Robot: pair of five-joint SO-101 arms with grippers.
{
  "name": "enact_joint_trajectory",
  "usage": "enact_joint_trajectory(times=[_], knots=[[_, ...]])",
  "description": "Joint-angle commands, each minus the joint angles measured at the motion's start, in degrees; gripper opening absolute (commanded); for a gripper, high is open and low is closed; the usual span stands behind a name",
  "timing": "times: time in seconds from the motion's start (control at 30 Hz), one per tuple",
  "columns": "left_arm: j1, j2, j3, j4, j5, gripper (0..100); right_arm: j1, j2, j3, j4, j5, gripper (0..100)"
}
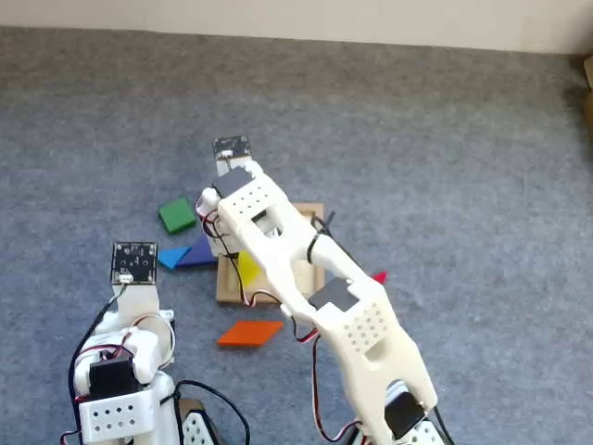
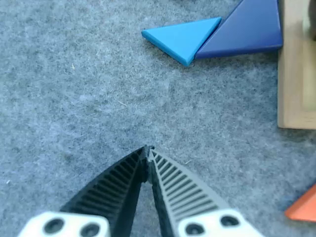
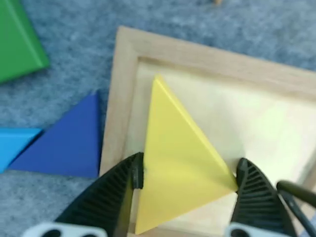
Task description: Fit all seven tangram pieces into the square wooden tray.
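The square wooden tray point(image 1: 225, 284) lies mid-table under my right arm point(image 1: 278, 232). My right gripper point(image 3: 190, 170) is over the tray's corner point(image 3: 123, 98), shut on a yellow triangle point(image 3: 177, 163), which sits tilted with one corner over the rim. The yellow triangle point(image 1: 247, 269) peeks out beneath the arm. Outside the tray lie a dark blue triangle point(image 3: 69, 148), a light blue triangle point(image 2: 185, 37), a green square point(image 1: 176, 215), an orange parallelogram point(image 1: 248, 333) and a red piece point(image 1: 379, 276). My left gripper point(image 2: 148, 150) is shut on nothing, low over the carpet short of the blue triangles.
Grey carpet covers the whole table. The left arm point(image 1: 139, 315) stands at the near left, close to the orange parallelogram point(image 2: 303, 207) and the tray's side point(image 2: 291, 74). The far and right parts of the carpet are open room.
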Motion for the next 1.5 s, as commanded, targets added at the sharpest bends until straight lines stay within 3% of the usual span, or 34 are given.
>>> enact_joint_trajectory(times=[0.0,0.13,0.53,0.63,0.77,0.83,1.07,1.47], knots=[[-1.01,-3.47,1.19,0.44,-0.26,1,-0.75,-1.45,-3.38,-1.27,0.35,25.4],[-1.01,-3.47,1.19,0.44,-0.26,1,-0.75,-1.36,-6.55,-0.48,-0.97,33.6],[-1.01,-3.47,1.19,0.44,-0.26,1,4.79,-1.27,-24.75,18.24,-1.23,33.4],[-1.01,-3.47,1.19,0.44,-0.26,1,6.29,-1.36,-28.62,22.29,-1.05,25.1],[-1.01,-3.47,1.19,0.44,-0.26,1,7.25,-1.01,-30.37,22.29,7.12,1.6],[-1.01,-3.47,1.19,0.44,-0.26,1,7.34,-0.92,-29.67,22.46,8.70,1.9],[-1.01,-3.47,1.19,0.44,-0.26,1,8.04,-0.84,-16.92,19.56,8.97,0.4],[-1.01,-3.47,1.19,0.44,-0.26,1,2.07,-0.84,0.66,-0.75,8.53,0.4]])
